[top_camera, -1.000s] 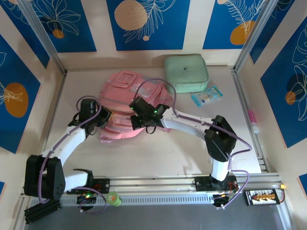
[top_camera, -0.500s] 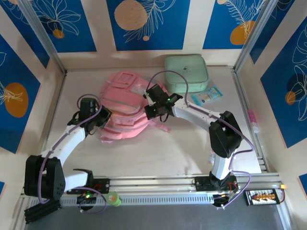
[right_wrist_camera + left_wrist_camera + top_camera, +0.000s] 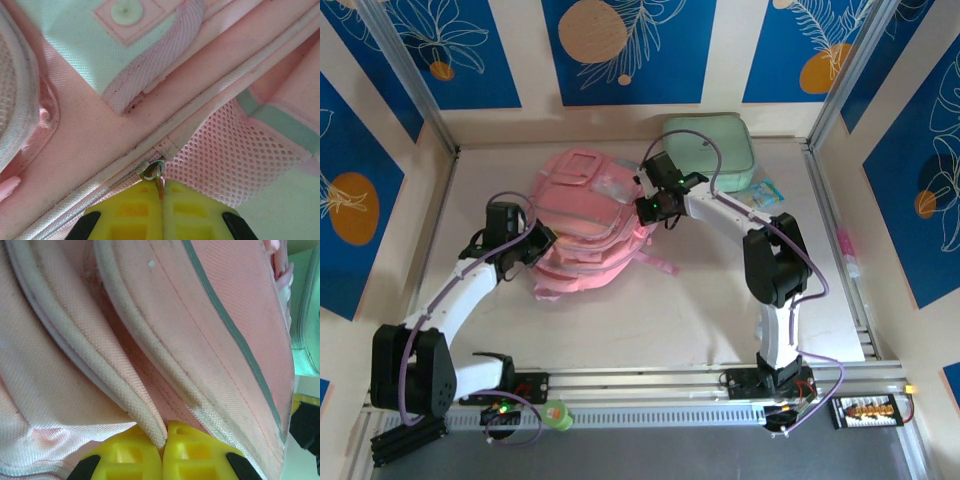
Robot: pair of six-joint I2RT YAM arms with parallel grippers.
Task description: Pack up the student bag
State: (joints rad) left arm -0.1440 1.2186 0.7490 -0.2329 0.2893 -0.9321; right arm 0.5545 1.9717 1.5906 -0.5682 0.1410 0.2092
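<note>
Left wrist view: the left gripper [image 3: 162,434] has its two yellow fingers pressed together at the bottom edge of the frame. A cream piped seam [image 3: 125,390] of the student bag [image 3: 210,340] runs down into the joint between them, so the gripper is clamped on the bag's fabric. Pink twill rises from the fingers. A grey-green stripe [image 3: 235,335] crosses it from top centre to lower right, and a sliver of the mint-green case [image 3: 306,305] lies along the right edge.

In the right wrist view, the right gripper [image 3: 161,187] is likewise closed, its yellow fingers pinching the metal zipper pull [image 3: 152,170] at bottom centre. The zipper line [image 3: 225,95] runs diagonally from lower left to upper right. Pink mesh [image 3: 220,150] lies to the right of the pull. A pale translucent panel [image 3: 70,45] with a round snap [image 3: 126,10] sits at the upper left.

From the top external camera, the left gripper [image 3: 538,243] meets the bag's left side. The right gripper [image 3: 648,205] is at the bag's right edge, toward the top. The student bag [image 3: 585,225] lies flat on the table [image 3: 670,320], left of centre in the frame, with one strap trailing toward the lower right. The mint-green case [image 3: 730,150] sits just up and right of the bag, against the back wall. Below it, a small blue packet [image 3: 765,192] is partly hidden by the right arm.
</note>
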